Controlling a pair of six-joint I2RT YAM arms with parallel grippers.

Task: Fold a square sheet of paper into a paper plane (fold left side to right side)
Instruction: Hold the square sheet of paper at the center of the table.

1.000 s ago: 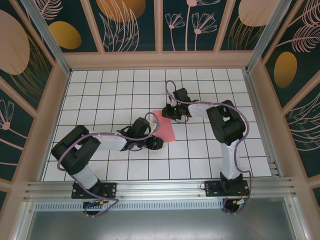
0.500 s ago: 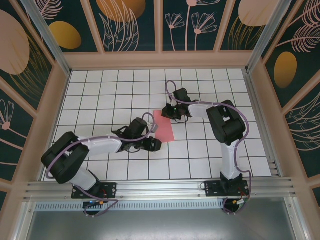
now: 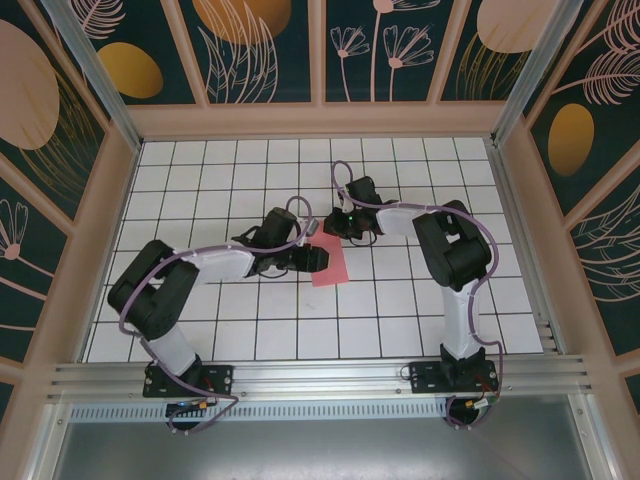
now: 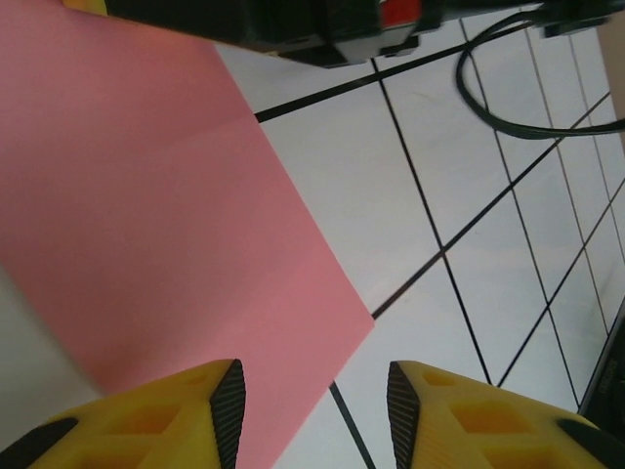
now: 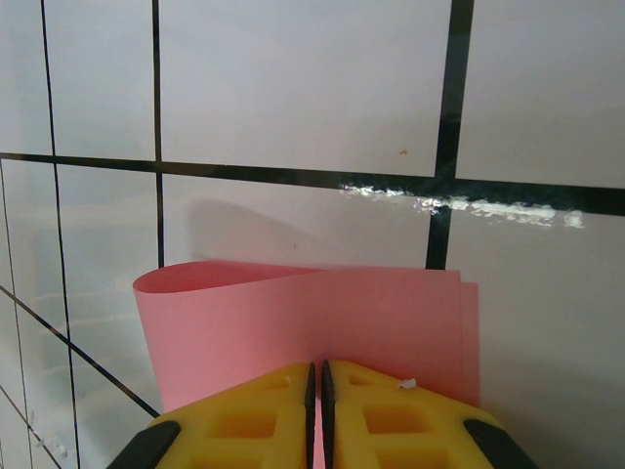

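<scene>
Seen from above, the pink sheet of paper [image 3: 330, 268] lies near the middle of the white gridded table [image 3: 400, 300], between the two gripper heads. The right gripper [image 3: 337, 226] has its yellow fingers [image 5: 264, 405] pressed together on the far edge of the sheet [image 5: 312, 322], which curls over there into two layers. The left gripper [image 4: 312, 391] hangs above the sheet's near corner [image 4: 176, 225] with its fingers spread apart, holding nothing.
</scene>
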